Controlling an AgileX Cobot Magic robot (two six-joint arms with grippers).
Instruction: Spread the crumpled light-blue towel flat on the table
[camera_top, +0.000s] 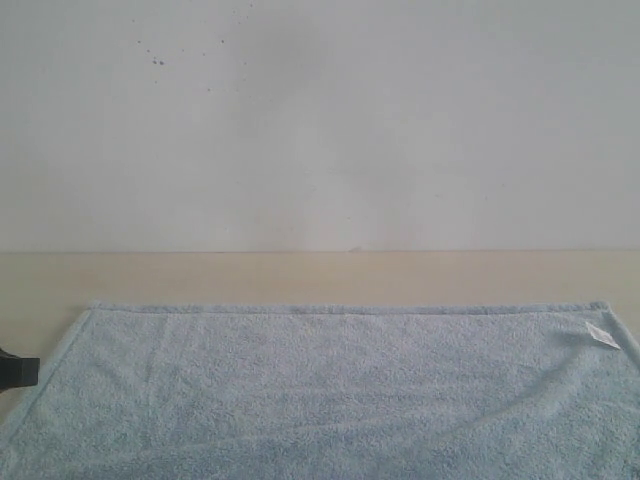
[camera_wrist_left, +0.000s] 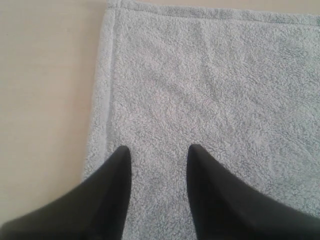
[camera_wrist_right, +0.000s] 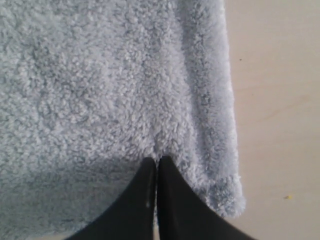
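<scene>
At the far left, the left pincer hangs over the towel just inside its side hem. Its two dark fingers stand apart, with flat pile showing in the gap and nothing caught between them. Bare counter runs beside that hem.

Through the middle of the exterior view, the towel fills the lower half of the frame. It lies on the counter with its far edge straight, and a strip of bare surface shows between that edge and the wall. It looks all but flat, so the task seems close to done.

Toward the right, a small white tag sits near the upper right corner of the cloth, and soft ripples run through the pile below it.

At the far right, the right pincer has its fingers pressed together. The tips sit where a crease in the towel runs into them, beside a thick, slightly rolled edge. I cannot tell whether a pinch of pile is nipped there.

That is the main risk. If loops are caught, pulling that arm away would probably drag the corner up and rumple it. The rolled edge may also stay folded unless it is smoothed. On the left, the parted tips could snag the terry if they drop and then slide, which would shift the hem out of line.
</scene>
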